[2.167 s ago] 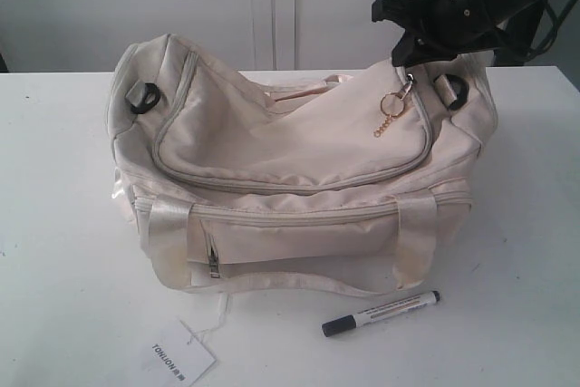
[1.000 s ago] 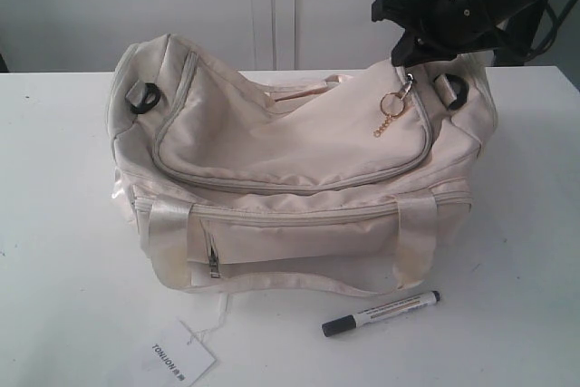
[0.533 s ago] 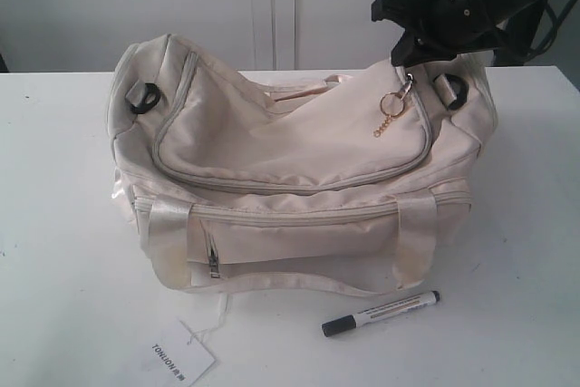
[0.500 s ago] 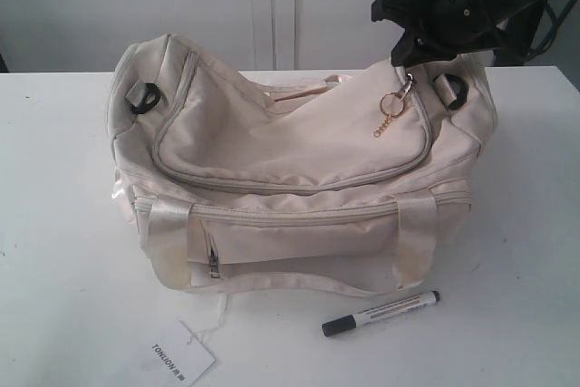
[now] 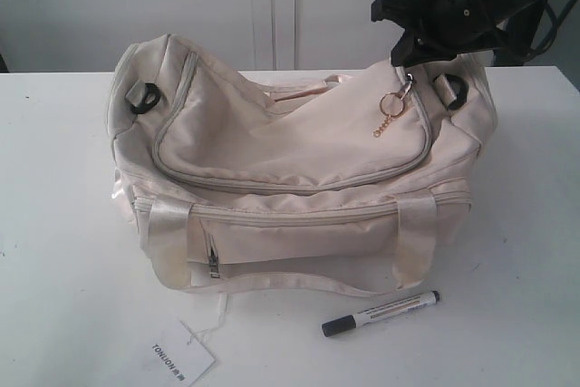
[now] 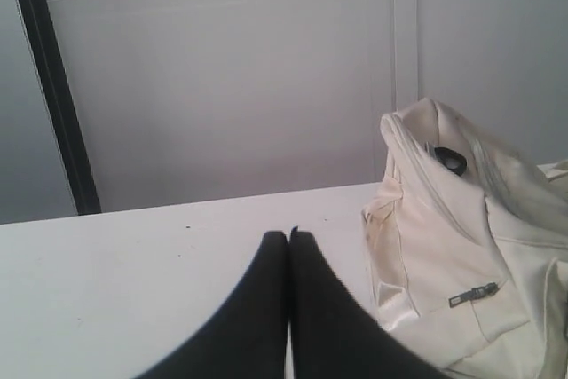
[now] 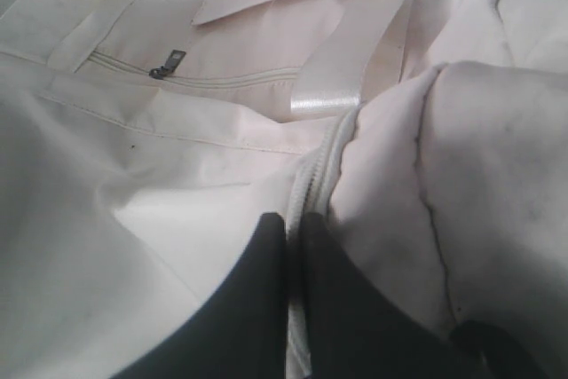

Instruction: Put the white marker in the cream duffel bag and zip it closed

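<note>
The cream duffel bag (image 5: 281, 142) lies on the white table (image 5: 54, 224) with its curved top zipper run shut along the front. In front of it on the table lies the white marker (image 5: 381, 313), black-capped, touched by nothing. My right gripper (image 5: 405, 59) sits at the bag's top right corner, shut on the bag's edge above the zipper pull; the gold ring (image 5: 391, 102) and chain hang just below it. In the right wrist view the zipper track (image 7: 324, 166) runs in between the shut fingers (image 7: 266, 290). My left gripper (image 6: 288, 233) is shut and empty over bare table beside the bag's end (image 6: 444, 246).
A white hang tag (image 5: 177, 355) on a string lies at the table's front left. The bag's satin handles (image 5: 290, 283) drape down its front, close to the marker. A pale wall and cabinet doors stand behind the table.
</note>
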Motion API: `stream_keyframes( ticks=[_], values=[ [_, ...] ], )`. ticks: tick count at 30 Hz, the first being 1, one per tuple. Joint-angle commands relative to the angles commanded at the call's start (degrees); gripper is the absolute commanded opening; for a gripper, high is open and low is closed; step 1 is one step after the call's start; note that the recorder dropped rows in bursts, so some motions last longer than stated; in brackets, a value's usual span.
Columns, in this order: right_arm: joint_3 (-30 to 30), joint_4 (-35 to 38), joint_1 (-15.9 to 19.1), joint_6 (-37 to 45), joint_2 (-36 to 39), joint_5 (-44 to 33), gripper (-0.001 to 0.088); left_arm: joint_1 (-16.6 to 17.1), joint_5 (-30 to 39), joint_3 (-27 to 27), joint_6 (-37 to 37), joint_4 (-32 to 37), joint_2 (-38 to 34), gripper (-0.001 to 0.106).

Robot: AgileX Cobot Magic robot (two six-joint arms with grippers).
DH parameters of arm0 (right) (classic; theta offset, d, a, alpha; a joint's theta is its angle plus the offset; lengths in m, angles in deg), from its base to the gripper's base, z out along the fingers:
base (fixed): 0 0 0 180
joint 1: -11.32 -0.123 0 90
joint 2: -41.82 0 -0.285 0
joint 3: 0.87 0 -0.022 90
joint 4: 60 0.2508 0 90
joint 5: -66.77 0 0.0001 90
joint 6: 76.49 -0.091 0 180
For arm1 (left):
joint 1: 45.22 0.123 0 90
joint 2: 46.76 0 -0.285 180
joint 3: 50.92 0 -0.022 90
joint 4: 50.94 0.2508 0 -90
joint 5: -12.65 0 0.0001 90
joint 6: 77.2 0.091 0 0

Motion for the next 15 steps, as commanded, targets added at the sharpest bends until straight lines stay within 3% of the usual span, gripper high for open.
stream_keyframes(
  ticks=[3, 9, 15],
  values=[
    [0.0, 0.0, 0.0, 0.0, 0.0, 0.0, 0.0000, 0.0, 2.1, 0.0, -1.2, -0.5, 0.0, 0.000],
    [0.0, 0.0, 0.0, 0.0, 0.0, 0.0, 0.0000, 0.0, 18.0, -9.1, -1.2, -0.5, 0.0, 0.000],
    [0.0, 0.0, 0.0, 0.0, 0.0, 0.0, 0.0000, 0.0, 24.6, -16.0, -1.2, -1.5, -6.8, 0.000]
  ],
)
